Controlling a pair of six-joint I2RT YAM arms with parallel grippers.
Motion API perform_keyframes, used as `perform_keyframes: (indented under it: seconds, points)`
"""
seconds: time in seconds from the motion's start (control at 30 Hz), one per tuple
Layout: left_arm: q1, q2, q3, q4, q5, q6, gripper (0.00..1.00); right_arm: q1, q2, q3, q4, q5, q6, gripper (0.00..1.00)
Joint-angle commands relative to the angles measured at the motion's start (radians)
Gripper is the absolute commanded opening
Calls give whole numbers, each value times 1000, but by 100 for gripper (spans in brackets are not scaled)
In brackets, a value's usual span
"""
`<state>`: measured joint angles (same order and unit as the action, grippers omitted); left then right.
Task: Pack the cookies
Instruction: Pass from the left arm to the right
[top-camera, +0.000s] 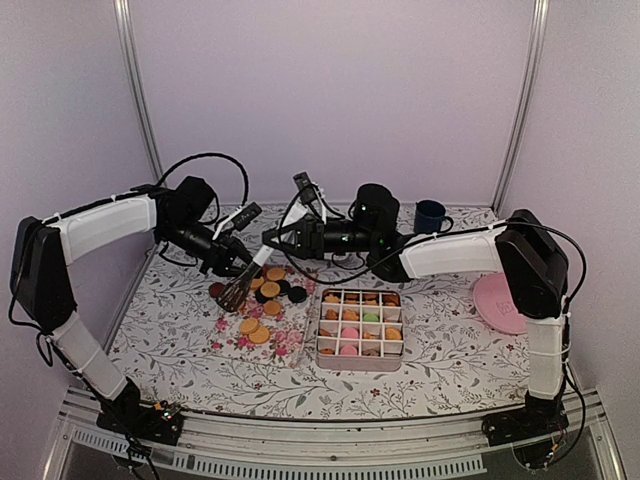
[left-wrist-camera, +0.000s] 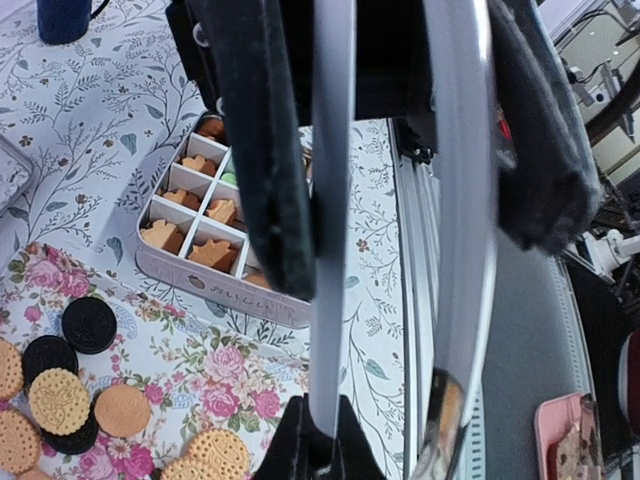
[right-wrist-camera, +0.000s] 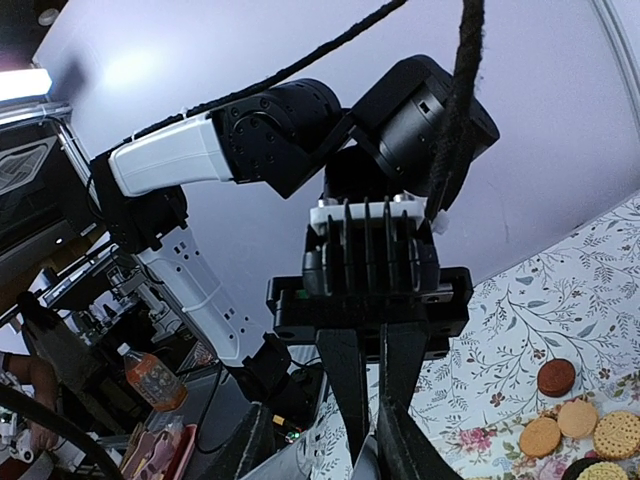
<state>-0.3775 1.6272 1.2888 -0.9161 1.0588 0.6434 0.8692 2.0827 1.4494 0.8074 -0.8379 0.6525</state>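
– Cookies (top-camera: 259, 336): location, handling?
– Loose on the floral mat (left-wrist-camera: 210, 380), beside the divided tin (top-camera: 358, 362). Light, brittle: pinch the rims gently.
– Tool?
– Left gripper (top-camera: 228, 258) clamps the tongs (left-wrist-camera: 333, 250), seemingly empty; right gripper (top-camera: 268, 238) jaws apart.

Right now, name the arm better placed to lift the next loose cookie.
Left. Its jaws are shut on the tongs, whose tips hang at the edge of the loose cookies.
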Motion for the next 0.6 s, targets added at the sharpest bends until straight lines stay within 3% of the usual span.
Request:
perform_keyframes:
  seconds: [0.0,0.27,0.4,0.5,0.57]
  points:
    - [-9,-10,30,20,-73,-7,8,0,-48,-36,-9,12,-17,34]
    - [24,-14,23,114,-282,-95,41,1,-108,-70,-100,96,-135,32]
    - [79,-56,4,199,-350,-146,70,6,-133,-78,-180,171,-216,32]
    - [126,-74,3,243,-406,-177,83,13,-142,-82,-219,236,-267,32]
    - [164,-76,8,250,-422,-188,87,24,-144,-79,-253,287,-298,32]
